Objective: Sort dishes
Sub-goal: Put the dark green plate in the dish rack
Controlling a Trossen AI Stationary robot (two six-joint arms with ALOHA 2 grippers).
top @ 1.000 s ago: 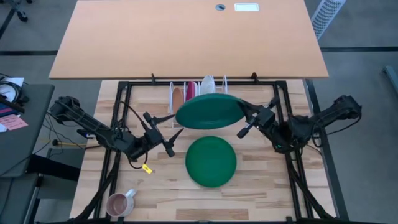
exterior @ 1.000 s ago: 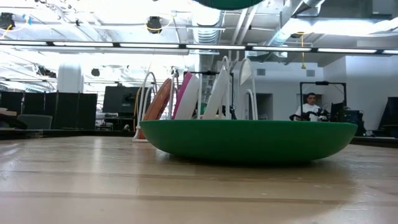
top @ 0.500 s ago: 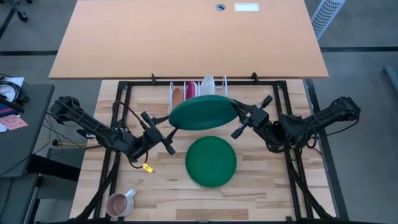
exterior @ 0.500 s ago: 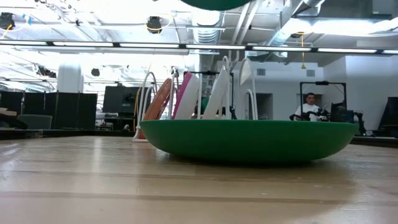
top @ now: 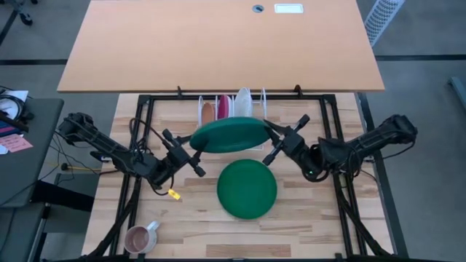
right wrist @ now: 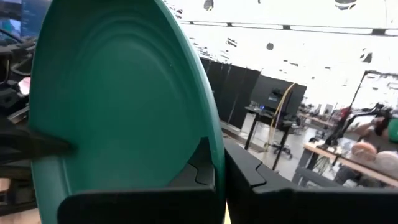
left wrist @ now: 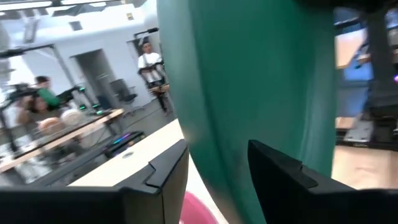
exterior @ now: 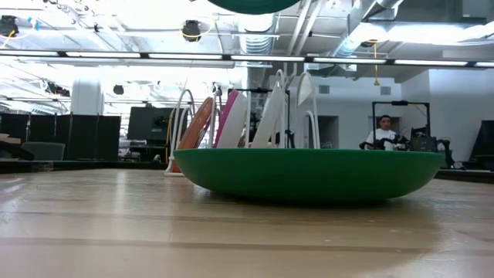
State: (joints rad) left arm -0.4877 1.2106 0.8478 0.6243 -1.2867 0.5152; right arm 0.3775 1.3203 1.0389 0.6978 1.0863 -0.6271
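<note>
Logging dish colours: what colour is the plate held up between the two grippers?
Dark green; the raised plate shows best in the high view.

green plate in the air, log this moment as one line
right hand: shut on raised green plate | left hand: open at its opposite rim | second green plate: flat on table

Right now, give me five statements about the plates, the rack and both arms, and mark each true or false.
1. The right gripper is clamped on the rim of the raised green plate. True.
2. The left gripper sits at that plate's opposite rim, jaws either side of the edge. True.
3. The second green plate stands in the wire rack. False: it lies flat on the table.
4. The rack holds no plates. False: orange-brown, pink and white plates stand in it.
5. The pink mug sits near the table's front left corner. True.
</note>
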